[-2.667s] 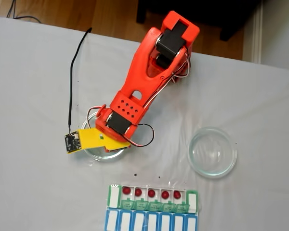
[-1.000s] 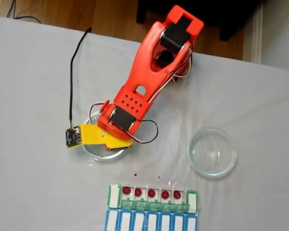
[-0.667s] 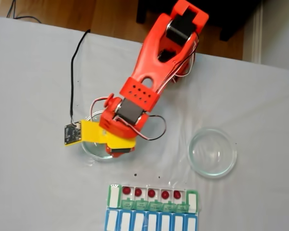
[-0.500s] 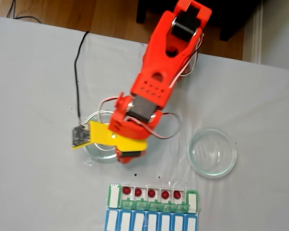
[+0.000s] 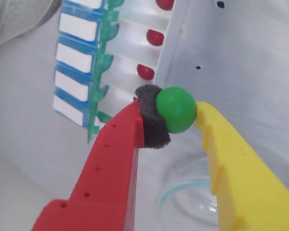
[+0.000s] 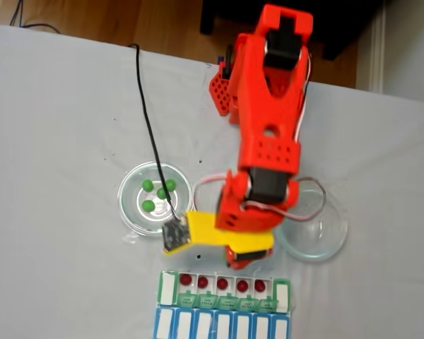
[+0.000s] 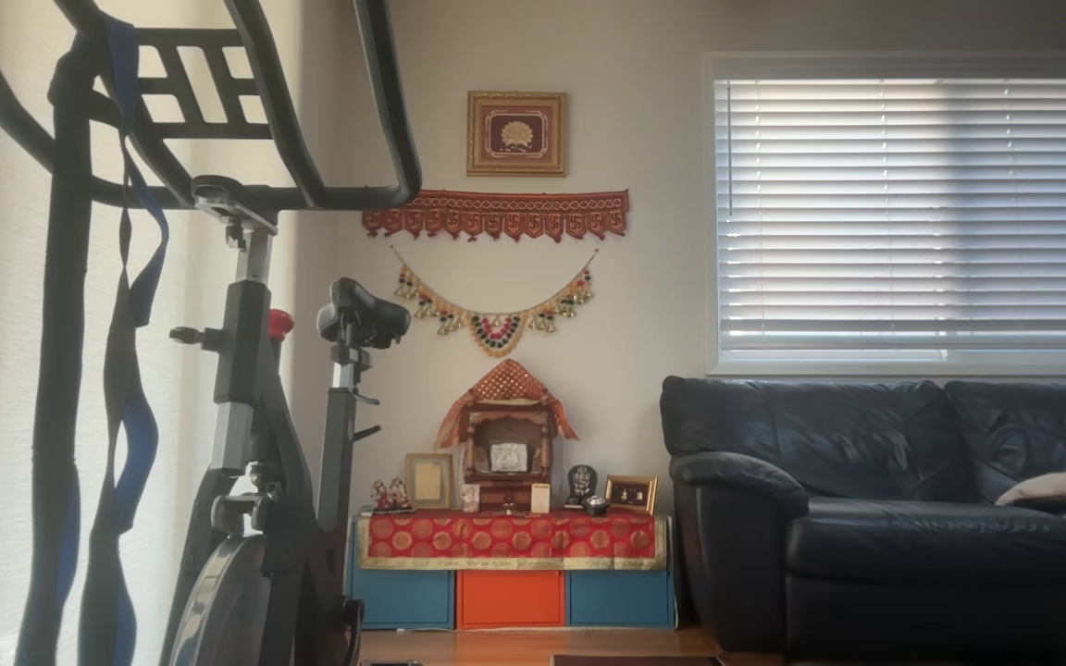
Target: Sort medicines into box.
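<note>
The hand is clamped on one green ball, pinched between the foam pad on the red finger and the tip of the yellow finger. In the fixed view the hand hangs just beyond the far edge of the box, right of the left dish and touching the left rim of the right dish in the picture.

The box lies with its long axis left to right in the fixed view. Five of its open compartments each hold one red ball; lids are folded toward the near side. Four green balls remain in the left dish.

Controlling relation: the box lies directly on the near side of the hand, with the held ball above the worktop short of the compartment row. In the wrist view the compartments sit just past the ball. The release probably requires a short advance toward the near side, then alignment over one compartment.
</note>
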